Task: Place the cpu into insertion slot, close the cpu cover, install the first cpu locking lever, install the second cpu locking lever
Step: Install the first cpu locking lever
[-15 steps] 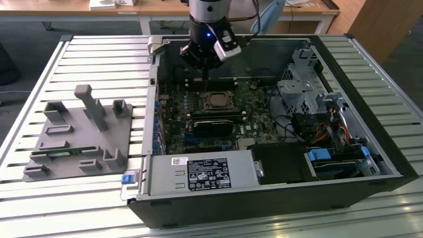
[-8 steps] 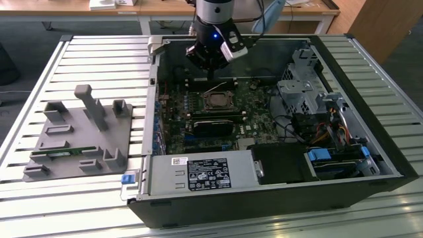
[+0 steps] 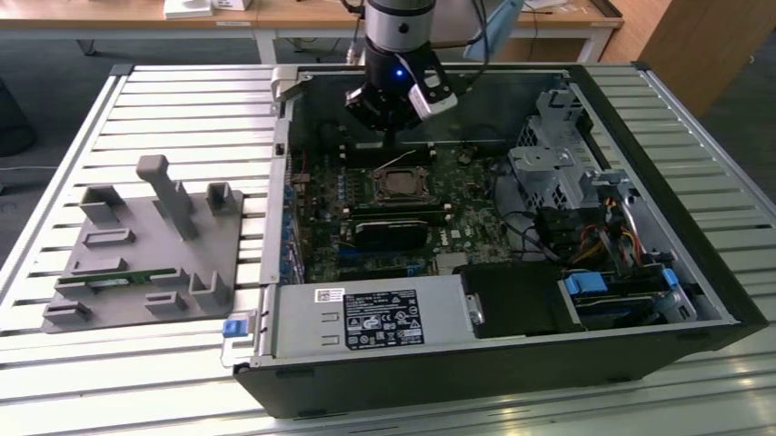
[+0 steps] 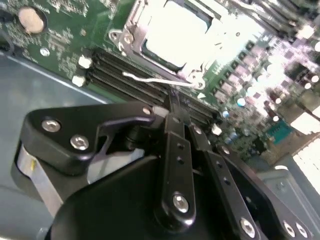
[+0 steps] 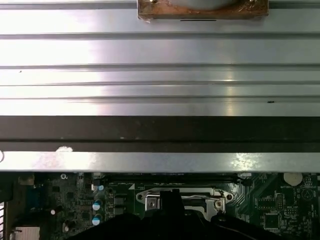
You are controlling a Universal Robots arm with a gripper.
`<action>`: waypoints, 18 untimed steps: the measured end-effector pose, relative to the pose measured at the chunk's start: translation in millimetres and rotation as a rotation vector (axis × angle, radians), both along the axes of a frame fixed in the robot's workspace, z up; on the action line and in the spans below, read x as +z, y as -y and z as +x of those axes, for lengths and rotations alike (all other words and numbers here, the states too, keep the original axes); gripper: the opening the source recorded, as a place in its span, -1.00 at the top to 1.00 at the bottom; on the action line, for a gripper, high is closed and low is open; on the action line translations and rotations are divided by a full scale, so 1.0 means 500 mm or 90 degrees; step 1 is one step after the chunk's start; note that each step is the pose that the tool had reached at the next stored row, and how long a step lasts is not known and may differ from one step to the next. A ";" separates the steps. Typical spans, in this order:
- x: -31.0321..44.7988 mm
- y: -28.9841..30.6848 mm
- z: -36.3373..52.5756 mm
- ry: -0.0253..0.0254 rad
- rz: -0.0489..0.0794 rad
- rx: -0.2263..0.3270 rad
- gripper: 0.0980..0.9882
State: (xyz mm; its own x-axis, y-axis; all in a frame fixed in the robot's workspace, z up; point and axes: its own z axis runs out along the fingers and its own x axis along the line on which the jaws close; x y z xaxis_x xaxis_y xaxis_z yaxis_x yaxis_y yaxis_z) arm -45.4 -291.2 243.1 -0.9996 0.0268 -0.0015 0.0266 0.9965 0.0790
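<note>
The insertion slot (image 3: 398,184) is a small square socket with a shiny rim, in the middle of the green motherboard inside the open case. In the second wrist view the cpu (image 4: 172,27) lies in it as a bright square, with the cpu cover (image 4: 131,30) framing it. A thin wire locking lever (image 4: 150,80) runs along the socket's side. My gripper (image 4: 173,102) hangs just beside that lever, its black fingers pressed together with nothing visible between them. In the exterior view the gripper (image 3: 388,136) is just behind the socket.
Long black memory slots (image 4: 125,75) lie between the gripper and the socket. A power supply (image 3: 370,318), a drive cage (image 3: 552,163) and cables (image 3: 594,241) crowd the case. A grey fixture (image 3: 145,245) sits on the slatted table at the exterior view's left.
</note>
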 end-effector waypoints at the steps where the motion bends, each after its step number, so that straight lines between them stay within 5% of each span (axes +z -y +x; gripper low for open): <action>1: -0.003 0.000 0.003 0.0000 0.000 0.000 0.98; 18: -0.038 -0.004 0.035 0.0009 0.001 0.020 0.98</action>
State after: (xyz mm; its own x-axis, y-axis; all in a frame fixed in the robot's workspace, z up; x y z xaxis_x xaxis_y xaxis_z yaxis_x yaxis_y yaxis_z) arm -28.1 -289.1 224.2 -1.0000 -0.0040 -0.0028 -0.0042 0.9967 0.0806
